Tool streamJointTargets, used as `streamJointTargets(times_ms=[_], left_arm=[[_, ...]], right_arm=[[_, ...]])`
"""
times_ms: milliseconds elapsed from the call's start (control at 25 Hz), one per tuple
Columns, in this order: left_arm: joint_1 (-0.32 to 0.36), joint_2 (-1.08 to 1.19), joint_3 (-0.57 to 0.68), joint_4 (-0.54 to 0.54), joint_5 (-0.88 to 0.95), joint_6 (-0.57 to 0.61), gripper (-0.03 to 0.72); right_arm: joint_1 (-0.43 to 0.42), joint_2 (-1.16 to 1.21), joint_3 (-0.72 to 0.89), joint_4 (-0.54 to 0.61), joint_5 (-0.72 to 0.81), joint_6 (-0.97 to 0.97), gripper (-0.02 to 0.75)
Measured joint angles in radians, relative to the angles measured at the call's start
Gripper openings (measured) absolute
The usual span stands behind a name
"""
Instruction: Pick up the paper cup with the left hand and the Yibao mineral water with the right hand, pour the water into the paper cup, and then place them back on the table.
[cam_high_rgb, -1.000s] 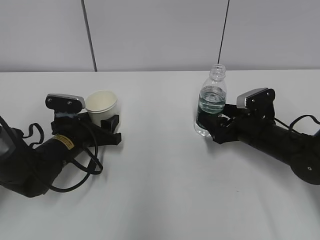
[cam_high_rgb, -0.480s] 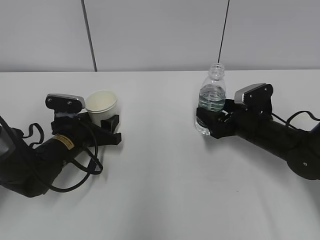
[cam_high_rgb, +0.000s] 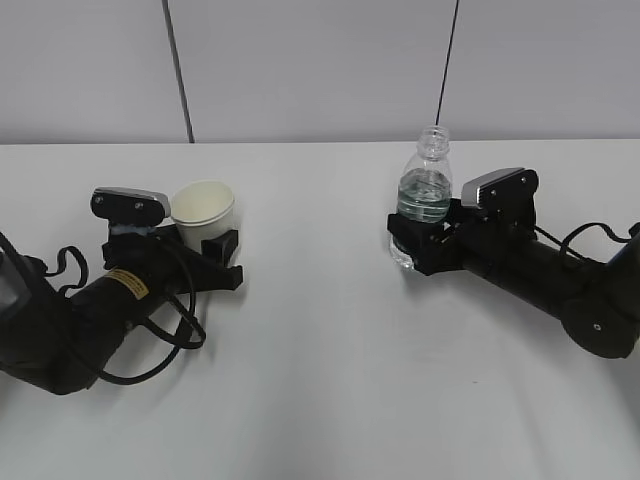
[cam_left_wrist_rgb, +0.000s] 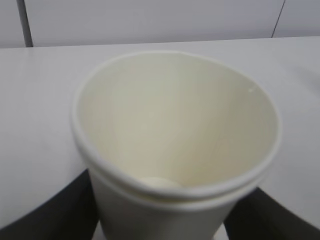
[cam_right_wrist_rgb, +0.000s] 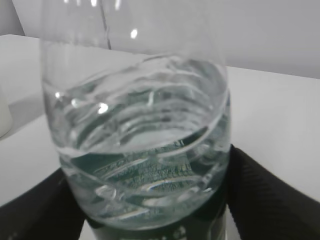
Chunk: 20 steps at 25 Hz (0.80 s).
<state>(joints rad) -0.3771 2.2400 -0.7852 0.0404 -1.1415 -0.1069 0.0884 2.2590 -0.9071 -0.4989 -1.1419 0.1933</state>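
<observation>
Gripping is the step in hand — your left hand (cam_high_rgb: 215, 248) has its jaws around the paper cup (cam_high_rgb: 204, 212), which stands toward the left edge of the table (cam_high_rgb: 320, 400), and your right hand (cam_high_rgb: 418, 245) brackets the Yibao mineral water (cam_high_rgb: 422, 195) right of the middle, both nearer the far edge. Whether either pincer truly presses its load I cannot tell; the dark fingers (cam_right_wrist_rgb: 265, 195) sit close against the bottle's sides. Both things look grounded. Next you'll want a level lift — the bottle is capless.
</observation>
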Motion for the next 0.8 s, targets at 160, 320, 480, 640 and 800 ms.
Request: streamJointTargets(times_ms=[160,320,480,640,800], left_arm=[[0.0,0.0,0.0,0.0,0.0,0.0,0.442],[0.0,0.0,0.0,0.0,0.0,0.0,0.442],[0.0,0.0,0.0,0.0,0.0,0.0,0.442],[0.0,0.0,0.0,0.001,0.0,0.0,0.442],[0.0,0.0,0.0,0.031,0.0,0.0,0.442]], right_arm=[[0.0,0.0,0.0,0.0,-0.002,0.0,0.577],[0.0,0.0,0.0,0.0,-0.002,0.0,0.528],[0.0,0.0,0.0,0.002,-0.002,0.0,0.498],[0.0,0.0,0.0,0.017,-0.002,0.0,0.491],[0.0,0.002,0.0,0.026,-0.002,0.0,0.49]])
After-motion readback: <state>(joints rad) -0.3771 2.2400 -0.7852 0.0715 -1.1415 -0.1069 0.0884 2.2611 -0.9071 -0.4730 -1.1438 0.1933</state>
